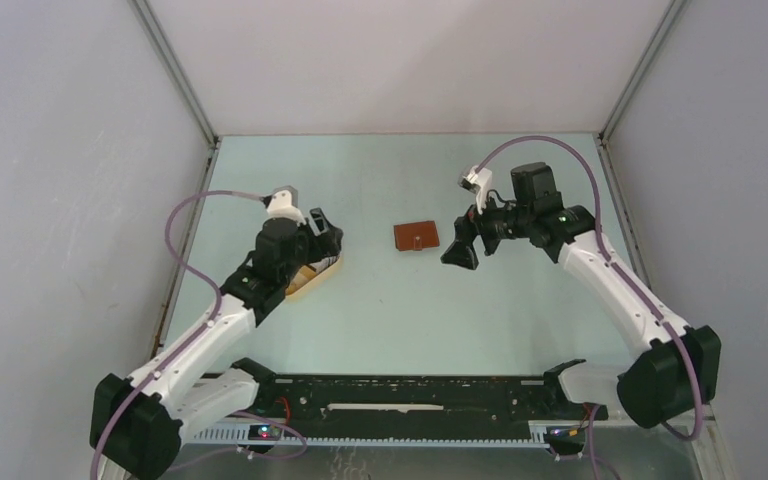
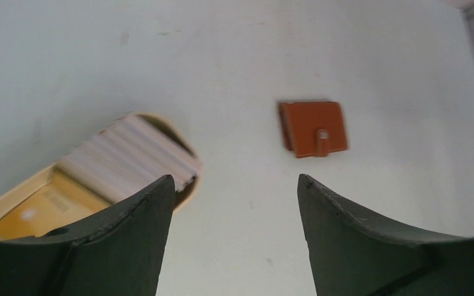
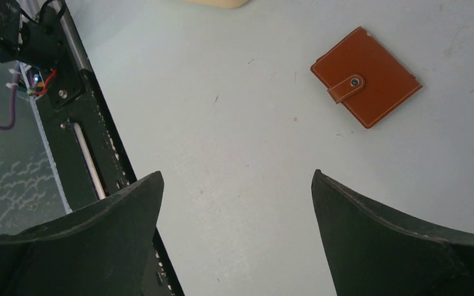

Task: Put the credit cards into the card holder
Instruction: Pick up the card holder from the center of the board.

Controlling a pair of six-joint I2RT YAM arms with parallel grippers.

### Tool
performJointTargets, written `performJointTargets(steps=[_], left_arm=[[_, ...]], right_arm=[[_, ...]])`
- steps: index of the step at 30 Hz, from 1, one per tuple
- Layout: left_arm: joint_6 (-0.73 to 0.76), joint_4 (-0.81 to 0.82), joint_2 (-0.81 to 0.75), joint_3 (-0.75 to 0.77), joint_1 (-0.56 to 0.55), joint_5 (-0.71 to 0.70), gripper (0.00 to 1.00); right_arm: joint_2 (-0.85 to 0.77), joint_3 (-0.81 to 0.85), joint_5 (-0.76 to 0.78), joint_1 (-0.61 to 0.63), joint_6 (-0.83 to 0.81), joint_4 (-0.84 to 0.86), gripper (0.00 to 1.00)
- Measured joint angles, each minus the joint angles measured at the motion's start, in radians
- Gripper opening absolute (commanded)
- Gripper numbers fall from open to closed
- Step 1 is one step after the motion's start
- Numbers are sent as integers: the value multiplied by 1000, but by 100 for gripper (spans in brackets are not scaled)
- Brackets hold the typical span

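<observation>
Credit cards (image 2: 129,157) stand packed on edge in a pale striped row at the far end of a tan oval tray (image 2: 18,192), and an orange card (image 2: 31,213) lies flat on the tray floor nearer the camera in the left wrist view. The tray sits on the left part of the pale green table (image 1: 380,320). The left gripper (image 2: 234,185) hangs over the tray with its fingers (image 2: 129,240) spread and nothing between them. In its own view one finger covers the near side of the tray, and the blurred row does not show whether it touches the cards. The card holder (image 1: 416,237), a reddish-brown leather case, lies flat and closed near the middle of the table, well apart from the tray and to its right. Its strap (image 3: 345,86) is folded over the front and fastened by a dark snap (image 3: 353,81). The right gripper (image 3: 237,179) hovers above the table just to the right of the case in the overhead view, jaws wide apart, empty and not touching it. A black frame (image 3: 92,154) runs along the table's near edge.
</observation>
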Motion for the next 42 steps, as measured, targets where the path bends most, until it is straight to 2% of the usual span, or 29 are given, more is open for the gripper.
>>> performJointTargets(steps=[3, 5, 9, 12, 16, 20, 26, 30, 42], left_arm=[[-10, 90, 58, 2, 0, 109, 75], [-14, 131, 119, 8, 0, 187, 73], [-24, 176, 219, 21, 0, 314, 72], [-39, 187, 237, 20, 0, 378, 72], [-51, 230, 187, 0, 0, 405, 72], [-52, 246, 106, -48, 0, 407, 72], [-53, 249, 38, -108, 0, 392, 72], [-61, 248, 13, -129, 0, 383, 72], [-89, 270, -19, -178, 0, 382, 72]], right_arm=[[67, 0, -24, -24, 38, 19, 96], [118, 0, -35, -40, 66, 31, 91], [266, 41, -47, -48, 121, 29, 73], [448, 204, -50, -47, 156, -11, 63], [676, 438, 4, -31, 190, -42, 62], [808, 563, 138, 14, 231, -84, 60], [853, 599, 366, 116, 311, -112, 58], [869, 615, 463, 157, 356, -112, 54], [966, 650, 611, 178, 425, -110, 53]])
